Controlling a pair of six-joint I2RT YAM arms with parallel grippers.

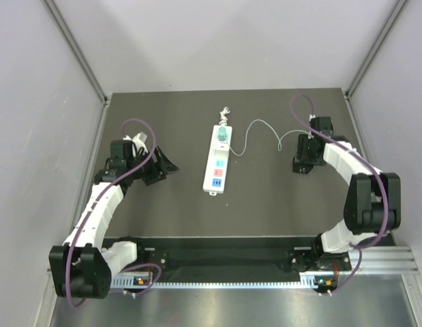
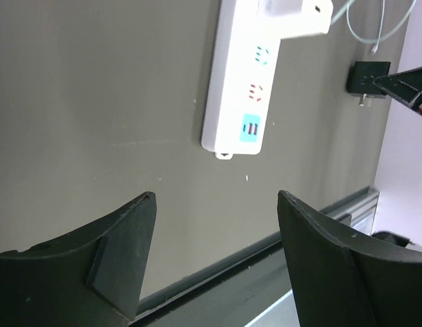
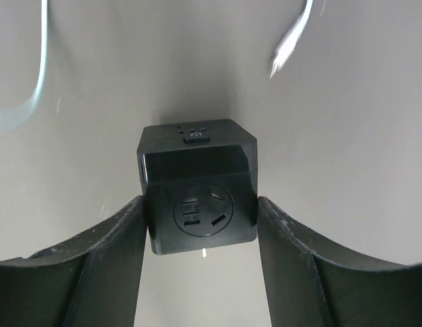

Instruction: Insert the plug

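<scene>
The teal-green plug (image 1: 224,133) sits at the far end of the long white power strip (image 1: 219,163), and its thin white cable (image 1: 255,126) loops to the right. In the top view my right gripper (image 1: 303,166) is at the right of the table. In its wrist view the right gripper (image 3: 200,204) has both fingers pressed against the sides of a black cube adapter (image 3: 197,187), socket face toward the camera. My left gripper (image 1: 161,167) hangs open left of the strip. Nothing lies between the left gripper's (image 2: 216,197) fingers.
The left wrist view shows the strip's (image 2: 238,88) coloured sockets, a white block (image 2: 296,13) at its far end, and the black cube (image 2: 367,76) beyond. A loose cable end (image 3: 287,46) lies past the cube. Grey walls enclose the table, and a metal rail (image 1: 265,272) runs along the near edge.
</scene>
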